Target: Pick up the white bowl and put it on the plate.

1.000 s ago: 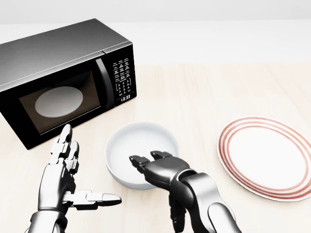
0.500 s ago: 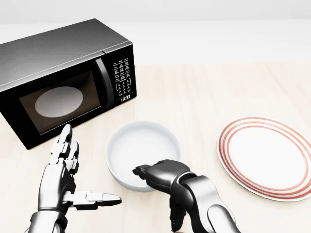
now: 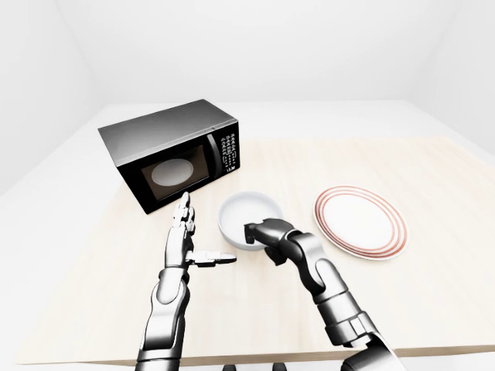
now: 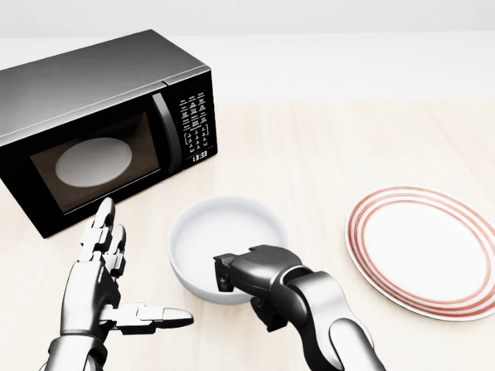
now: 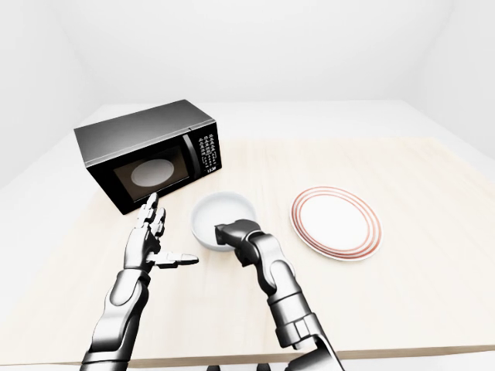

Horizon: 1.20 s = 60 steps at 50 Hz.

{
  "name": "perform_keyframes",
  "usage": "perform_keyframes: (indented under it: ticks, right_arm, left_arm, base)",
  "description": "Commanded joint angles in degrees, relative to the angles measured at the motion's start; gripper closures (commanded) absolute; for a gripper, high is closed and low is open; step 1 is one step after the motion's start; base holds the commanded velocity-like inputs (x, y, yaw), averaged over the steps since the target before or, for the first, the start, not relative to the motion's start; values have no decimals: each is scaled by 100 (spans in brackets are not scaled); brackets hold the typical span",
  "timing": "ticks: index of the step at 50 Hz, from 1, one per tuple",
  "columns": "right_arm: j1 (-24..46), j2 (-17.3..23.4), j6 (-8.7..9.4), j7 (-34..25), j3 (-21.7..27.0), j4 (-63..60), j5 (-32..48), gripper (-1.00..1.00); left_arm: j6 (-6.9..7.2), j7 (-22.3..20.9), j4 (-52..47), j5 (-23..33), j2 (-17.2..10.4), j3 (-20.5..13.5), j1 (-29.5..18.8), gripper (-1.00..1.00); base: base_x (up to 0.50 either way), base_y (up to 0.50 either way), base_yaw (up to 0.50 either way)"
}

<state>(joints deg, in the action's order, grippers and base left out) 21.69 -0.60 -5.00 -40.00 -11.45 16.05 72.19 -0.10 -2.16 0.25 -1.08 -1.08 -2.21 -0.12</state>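
- Pale wood table (image 3: 433,255), plain white room.
- White bowl (image 4: 224,236) sits between microwave (image 4: 93,127) and plate (image 4: 421,251).
- Right robot hand (image 4: 232,278) has now curled onto the bowl's near rim, looks clamped; left robot hand (image 4: 104,290) stays spread open.

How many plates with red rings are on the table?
1. The plate lies on the table at the right of the head view, apart from the white bowl. None seems hidden.

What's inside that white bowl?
The bowl looks empty: bare white bottom. The right hand grips its near rim, fingers hooked inside, hiding that small patch of the inside.
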Motion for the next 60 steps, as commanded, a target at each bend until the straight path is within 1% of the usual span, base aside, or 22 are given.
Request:
perform_keyframes:
  ticks: [1,5,12,15,25,29,35,36,38,39,42,49,60]
  right_arm:
    - [-69,-91,0,0,-3,-142,-179,100]
    - [185,-169,0,0,87,-231,-431,100]
    - [455,-192,0,22,127,-320,-591,100]
    - [605,-200,0,166,178,-400,-664,100]
    - [803,-180,0,326,215,-543,-799,100]
    - [870,-148,0,493,228,-507,-743,100]
    - [958,-143,0,580,266,-529,-746,100]
    - [987,-97,0,727,254,-516,-641,100]
    - [986,-122,0,680,274,-564,-669,100]
    - [1000,-99,0,804,259,-574,-580,100]
    - [995,-123,0,845,272,-615,-559,100]
    - [1117,-105,0,1292,279,-671,-281,100]
    - [1137,-36,0,1570,350,-756,-163,100]
  left_arm:
    - [0,0,1,0,0,0,-1,-100]
    - [0,0,1,0,0,0,-1,-100]
    - [0,0,1,0,0,0,-1,-100]
    - [0,0,1,0,0,0,-1,-100]
    - [0,0,1,0,0,0,-1,-100]
    - [0,0,1,0,0,0,-1,-100]
    - [0,0,1,0,0,0,-1,-100]
    - [0,0,1,0,0,0,-1,-100]
    - [0,0,1,0,0,0,-1,-100]
    - [0,0,1,0,0,0,-1,-100]
    - [0,0,1,0,0,0,-1,-100]
    - [0,0,1,0,0,0,-1,-100]
    - [0,0,1,0,0,0,-1,-100]
  base:
    - [0,0,0]
    - [0,0,0]
    - [0,0,0]
    - [0,0,0]
    - [0,0,0]
    - [0,0,0]
    - [0,0,0]
    - [0,0,0]
    - [0,0,0]
    - [0,0,0]
    - [0,0,0]
    - [0,0,0]
    - [0,0,0]
